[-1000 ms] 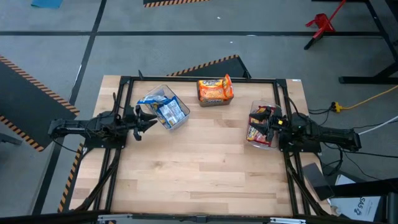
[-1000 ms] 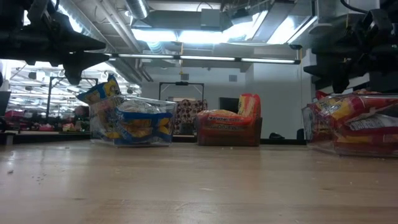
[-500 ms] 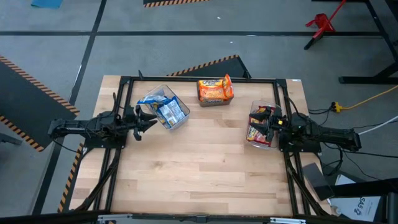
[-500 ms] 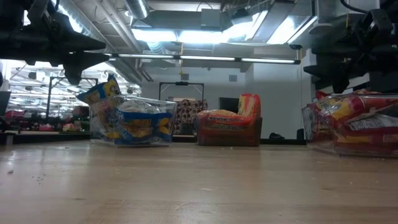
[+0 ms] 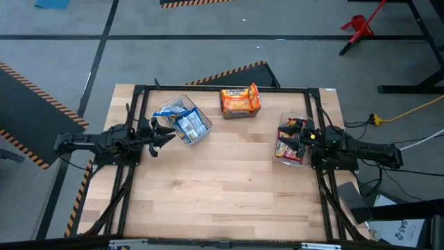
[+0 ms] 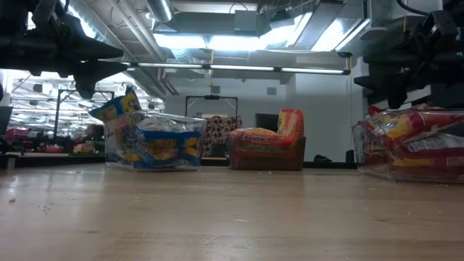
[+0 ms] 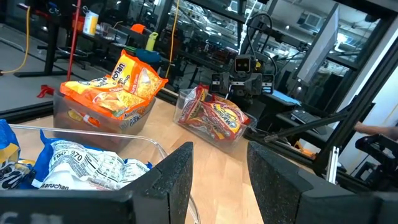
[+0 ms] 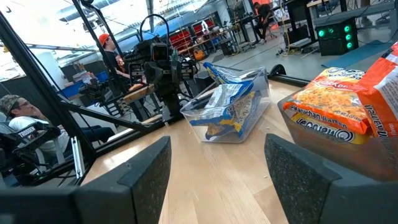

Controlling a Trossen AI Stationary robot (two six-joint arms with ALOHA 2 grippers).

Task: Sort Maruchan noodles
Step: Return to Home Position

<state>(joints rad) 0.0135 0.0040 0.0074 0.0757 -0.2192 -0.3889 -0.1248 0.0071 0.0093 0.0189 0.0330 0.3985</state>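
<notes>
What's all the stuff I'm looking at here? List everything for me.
table: one, pale wood, under everything
clear bins: three, see-through; left, back middle, right
blue noodle packets: several, blue-and-yellow, in the left bin
orange noodle packets: several, orange, in the back middle bin
red noodle packets: several, red, in the right bin
people: a few, in the room beyond
left tool: one, dark, open, by the left bin
right tool: one, dark, open, by the right bin
</notes>
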